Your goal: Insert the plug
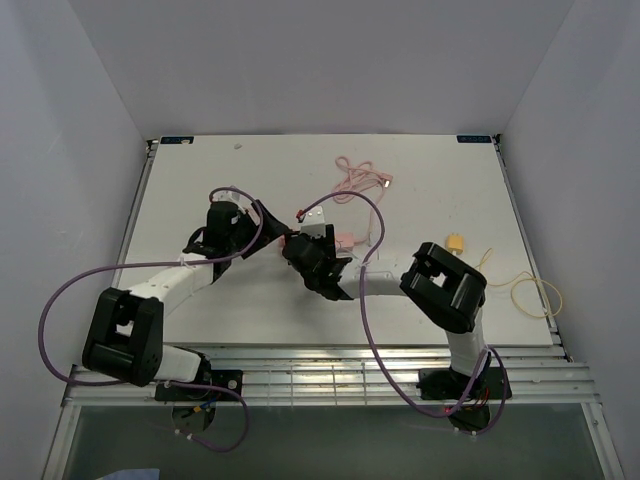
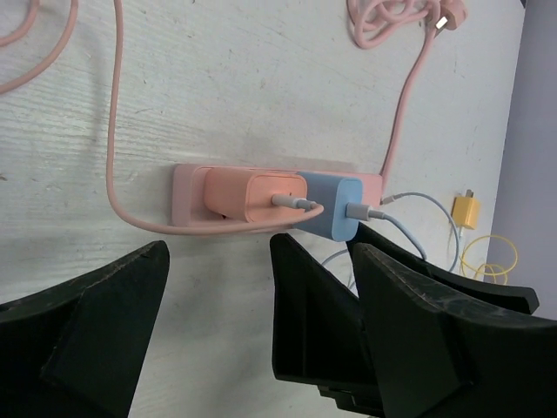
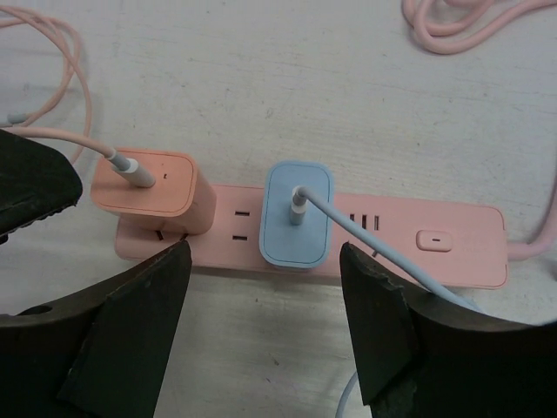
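The job looks all but finished. The pink power strip (image 3: 461,266) lies flat on the table (image 1: 440,180), about mid-table between the two wrists, and the blue charger (image 3: 298,218) stands in one of its middle sockets. In the left wrist view its body meets the strip's face with no gap that I can make out, so I judge it pushed fully home. A pale blue cable (image 3: 365,235) runs out of its top and off toward the near right. A pink charger (image 3: 155,190) stands in the socket at the strip's left end and looks seated in the same way, with an unused socket showing between the two. The right gripper (image 3: 261,283) hangs just on the near side of the blue charger with its fingers spread wide. They stand to either side of the charger's width and hold nothing, and they touch neither the charger nor the strip as far as its own camera shows. The left gripper (image 2: 222,252) is likewise spread wide and empty, on the near side of the strip by the pink charger. If the blue charger is the plug meant, only drawing the arms clear is left. A yellow charger (image 1: 456,243) lies loose on the right of the table, well apart from the strip. Whether it too is meant to go in I cannot tell.
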Tool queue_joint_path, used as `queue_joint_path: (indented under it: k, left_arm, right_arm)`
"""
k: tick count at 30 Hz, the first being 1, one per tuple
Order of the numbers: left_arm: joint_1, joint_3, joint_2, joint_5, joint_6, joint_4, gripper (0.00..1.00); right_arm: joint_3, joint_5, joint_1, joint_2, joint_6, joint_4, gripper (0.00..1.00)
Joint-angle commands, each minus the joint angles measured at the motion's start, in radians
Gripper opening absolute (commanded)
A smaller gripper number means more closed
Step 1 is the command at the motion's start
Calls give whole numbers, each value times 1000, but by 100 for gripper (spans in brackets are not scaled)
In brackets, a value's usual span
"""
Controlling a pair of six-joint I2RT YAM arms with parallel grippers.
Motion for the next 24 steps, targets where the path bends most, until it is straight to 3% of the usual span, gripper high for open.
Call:
queue_joint_path:
  k: [1, 8, 13, 22, 24]
  left_arm:
    - [-16, 7, -65, 15, 19, -38, 98]
    - [-16, 12, -124, 27, 11, -98, 98]
    - [-19, 10, -163, 27, 9, -131, 98]
    - [-37, -2, -271, 40, 9, -233, 98]
    - [-44, -6, -314, 44, 11, -263, 98]
  right_arm:
    - [-5, -9, 27, -71, -2, -17, 77]
    - [-6, -15, 52, -140, 30, -161, 90]
    - [-42, -102, 78, -222, 79, -250, 98]
    - [-151, -325, 130, -424, 36, -324, 97]
    - [-155, -331, 130, -496, 42, -415, 96]
